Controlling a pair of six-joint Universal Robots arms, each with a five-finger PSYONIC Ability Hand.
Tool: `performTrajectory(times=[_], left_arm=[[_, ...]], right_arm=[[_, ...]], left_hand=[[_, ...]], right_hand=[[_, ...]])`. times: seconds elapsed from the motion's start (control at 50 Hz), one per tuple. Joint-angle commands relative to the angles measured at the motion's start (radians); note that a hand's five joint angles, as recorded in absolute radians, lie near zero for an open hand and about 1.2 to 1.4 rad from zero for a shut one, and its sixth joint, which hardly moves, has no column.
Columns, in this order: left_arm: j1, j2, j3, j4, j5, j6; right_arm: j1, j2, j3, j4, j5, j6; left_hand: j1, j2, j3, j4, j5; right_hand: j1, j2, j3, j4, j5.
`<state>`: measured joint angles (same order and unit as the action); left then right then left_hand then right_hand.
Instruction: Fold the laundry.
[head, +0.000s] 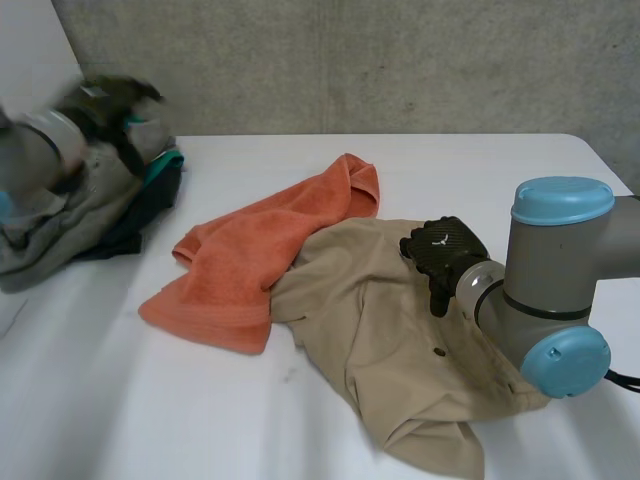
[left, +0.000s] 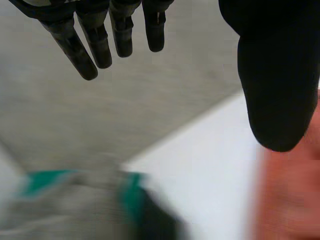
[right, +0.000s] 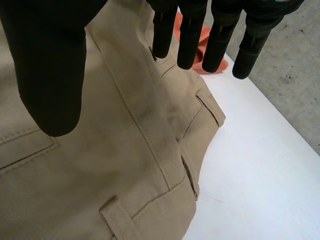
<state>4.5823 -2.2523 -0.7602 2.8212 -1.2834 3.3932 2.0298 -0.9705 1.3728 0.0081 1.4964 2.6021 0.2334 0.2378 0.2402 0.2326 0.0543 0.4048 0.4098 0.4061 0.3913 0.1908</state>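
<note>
One tan garment (head: 380, 320) lies diagonally, far-left to near-right.

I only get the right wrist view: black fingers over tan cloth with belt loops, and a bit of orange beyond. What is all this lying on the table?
Observer: The head view shows the whole tan garment crumpled and unfolded on the white table, with the right hand near its far edge.
Operator: And the orange bit?
Observer: An orange towel, rumpled, lying against the garment's side away from the right arm.
Operator: Where's the other hand?
Observer: The left hand is above a pile of grey, teal and dark clothes at the table's left edge, fingers straight, holding nothing.
</note>
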Motion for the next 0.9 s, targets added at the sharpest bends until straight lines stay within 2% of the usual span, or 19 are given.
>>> performTrajectory(times=[0.02, 0.2, 0.36, 0.4, 0.42, 0.44, 0.58, 0.7, 0.76, 0.86, 0.9], left_arm=[[-0.1, -0.013, -0.177, 0.017, 0.081, 0.061], [-0.158, -0.11, -0.203, 0.027, 0.042, 0.216], [-0.203, -0.213, -0.136, 0.007, 0.004, 0.27], [-0.207, -0.224, -0.117, 0.009, -0.011, 0.268], [-0.207, -0.227, -0.097, 0.011, -0.03, 0.264], [-0.207, -0.225, -0.087, 0.014, -0.043, 0.259], [-0.148, -0.104, -0.041, 0.101, -0.209, 0.1], [-0.034, 0.032, 0.002, 0.243, -0.266, -0.011], [0.018, 0.059, 0.048, 0.277, -0.303, -0.031], [0.122, 0.051, 0.192, 0.288, -0.444, -0.041], [0.141, 0.037, 0.228, 0.287, -0.452, -0.04]], right_arm=[[0.0, 0.009, 0.003, -0.002, 0.004, -0.01], [0.0, 0.021, 0.005, -0.002, 0.004, -0.022], [0.001, 0.021, 0.014, -0.008, 0.004, -0.03], [0.0, 0.021, 0.015, -0.01, 0.004, -0.033], [0.0, 0.019, 0.017, -0.01, 0.004, -0.037], [-0.002, 0.019, 0.017, -0.011, 0.004, -0.037], [-0.003, 0.01, 0.022, -0.016, 0.004, -0.046], [-0.002, 0.009, 0.022, -0.017, 0.004, -0.048], [0.0, 0.009, 0.022, -0.017, 0.004, -0.048], [0.003, 0.009, 0.022, -0.017, 0.004, -0.048], [0.004, 0.007, 0.022, -0.017, 0.004, -0.048]], left_hand=[[-0.02, -0.024, -0.027, -0.019, -0.015], [-0.059, -0.063, -0.066, -0.058, -0.054], [-0.021, -0.025, -0.027, -0.02, -0.016], [0.392, 0.387, 0.385, 0.393, 0.396], [1.054, 1.049, 1.047, 1.055, 1.058], [1.162, 1.157, 1.155, 1.163, 1.166], [1.163, 1.158, 1.156, 1.164, 1.167], [1.163, 1.158, 1.156, 1.164, 1.167], [1.163, 1.158, 1.156, 1.164, 1.167], [1.163, 1.158, 1.156, 1.164, 1.167], [1.163, 1.158, 1.156, 1.164, 1.167]], right_hand=[[-0.007, -0.012, -0.008, 0.006, 0.032], [-0.007, -0.012, -0.008, 0.006, 0.032], [-0.007, -0.012, -0.008, 0.006, 0.032], [-0.007, -0.012, -0.008, 0.006, 0.032], [-0.007, -0.012, -0.008, 0.006, 0.032], [-0.004, -0.009, -0.006, 0.009, 0.035], [-0.004, -0.009, -0.005, 0.009, 0.035], [-0.007, -0.012, -0.008, 0.006, 0.032], [-0.007, -0.012, -0.008, 0.006, 0.032], [-0.007, -0.012, -0.008, 0.006, 0.032], [-0.007, -0.012, -0.008, 0.006, 0.032]])
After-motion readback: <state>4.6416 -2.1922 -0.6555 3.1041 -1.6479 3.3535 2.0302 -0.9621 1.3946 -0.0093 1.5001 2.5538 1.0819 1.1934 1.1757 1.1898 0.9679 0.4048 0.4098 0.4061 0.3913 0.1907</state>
